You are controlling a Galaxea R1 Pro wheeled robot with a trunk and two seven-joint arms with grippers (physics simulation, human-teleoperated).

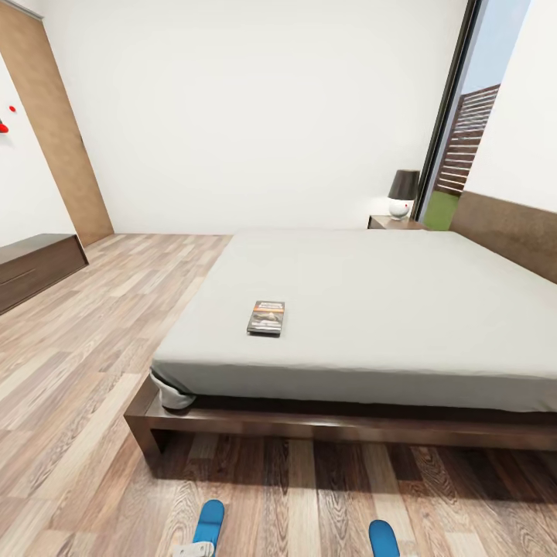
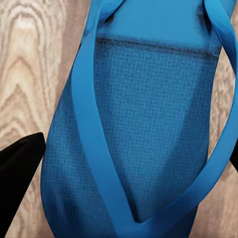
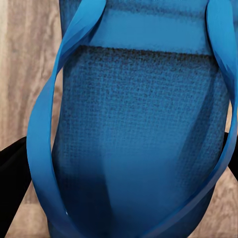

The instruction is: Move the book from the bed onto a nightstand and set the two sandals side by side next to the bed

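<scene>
The book [image 1: 265, 317], dark with an orange band, lies flat on the light-grey mattress of the bed [image 1: 371, 309], near its foot end. One nightstand [image 1: 393, 223] stands beyond the bed's far side. Two blue sandals show at the head view's lower edge, on the floor side of the bed frame: the left sandal [image 1: 209, 522] and the right sandal [image 1: 383, 538], set apart and roughly parallel. My left gripper [image 2: 131, 158] has its black fingertips [image 2: 20, 168] pressed against both sides of the left sandal [image 2: 148, 124]. My right gripper [image 3: 126, 178] clasps the right sandal [image 3: 139, 124] likewise.
A dark-shaded lamp [image 1: 402, 192] sits on the nightstand. A long low dark bench [image 1: 35, 267] stands along the left wall, with a wooden door panel [image 1: 54, 131] behind it. Wood floor [image 1: 85, 363] stretches left of the bed. A glass door [image 1: 464, 139] opens at the back right.
</scene>
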